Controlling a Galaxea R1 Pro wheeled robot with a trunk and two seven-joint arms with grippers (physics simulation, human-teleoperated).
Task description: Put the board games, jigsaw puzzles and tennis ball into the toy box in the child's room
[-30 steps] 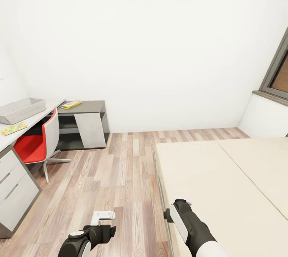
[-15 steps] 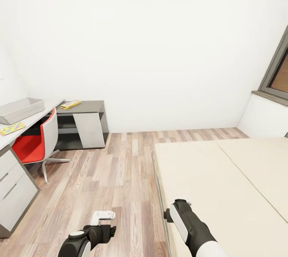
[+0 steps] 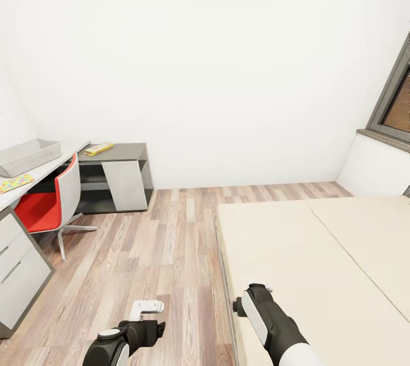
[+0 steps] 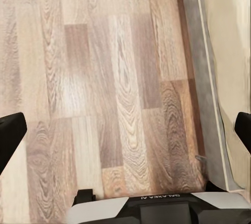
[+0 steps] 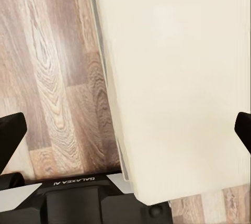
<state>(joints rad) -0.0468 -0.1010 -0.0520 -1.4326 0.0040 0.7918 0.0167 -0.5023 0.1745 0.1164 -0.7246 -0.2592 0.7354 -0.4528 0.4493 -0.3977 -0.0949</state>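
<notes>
Two claws hang low, both spread wide and empty: the left claw (image 4: 125, 130) over floorboards, the right claw (image 5: 125, 130) over the bed (image 3: 319, 263) edge. Across the room, the toy box (image 3: 25, 156) and a jigsaw puzzle (image 3: 12, 183) sit on the table (image 3: 51, 169). That thin puzzle looks light and flimsy; I'd pinch its edge.

Cream bed (image 3: 319, 263); perhaps multicoloured puzzle (image 3: 14, 183).
</notes>
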